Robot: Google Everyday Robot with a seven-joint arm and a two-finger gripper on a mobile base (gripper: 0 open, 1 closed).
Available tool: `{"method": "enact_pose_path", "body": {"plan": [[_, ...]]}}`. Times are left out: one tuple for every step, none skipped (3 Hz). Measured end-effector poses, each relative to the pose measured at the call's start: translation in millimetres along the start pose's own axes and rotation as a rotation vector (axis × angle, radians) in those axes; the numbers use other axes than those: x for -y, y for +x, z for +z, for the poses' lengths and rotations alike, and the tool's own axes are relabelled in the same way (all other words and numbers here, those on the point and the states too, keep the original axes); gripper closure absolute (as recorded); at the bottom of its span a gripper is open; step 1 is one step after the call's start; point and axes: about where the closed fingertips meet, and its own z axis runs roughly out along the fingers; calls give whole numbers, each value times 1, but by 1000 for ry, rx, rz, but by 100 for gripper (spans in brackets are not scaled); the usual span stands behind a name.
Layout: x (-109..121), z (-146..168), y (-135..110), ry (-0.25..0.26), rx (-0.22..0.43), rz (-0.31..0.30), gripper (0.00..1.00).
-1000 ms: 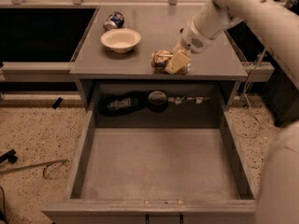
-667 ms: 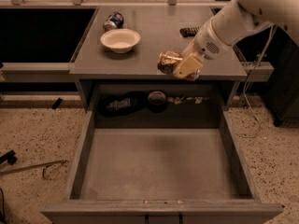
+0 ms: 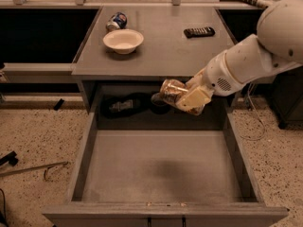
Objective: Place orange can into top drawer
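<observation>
The orange can (image 3: pixel 171 91), shiny orange-gold with pale patches, lies on its side in my gripper (image 3: pixel 185 97). The gripper is shut on it and holds it in the air off the counter's front edge, above the back of the top drawer (image 3: pixel 161 167). The drawer is pulled wide open, grey, with a plain flat bottom and nothing on it. My white arm (image 3: pixel 255 56) reaches in from the upper right.
On the grey counter (image 3: pixel 161 51) stand a white bowl (image 3: pixel 123 40), a blue-and-white can (image 3: pixel 116 21) on its side behind it, and a black remote (image 3: pixel 199 31) at the right. Dark objects (image 3: pixel 124 106) lie in the recess behind the drawer. Speckled floor lies on both sides.
My gripper has carried the orange can off the counter top, forward, to above the back of the open drawer. The remote, hidden before by the arm, now shows.
</observation>
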Motion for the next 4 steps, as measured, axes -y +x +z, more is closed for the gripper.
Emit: {"method": "enact_pose_path", "body": {"plan": [[-37, 33, 29, -34, -35, -7, 100], [-38, 41, 31, -35, -31, -8, 100], [-46, 76, 50, -80, 6, 54, 100], [-55, 111, 68, -123, 34, 103, 100]]}}
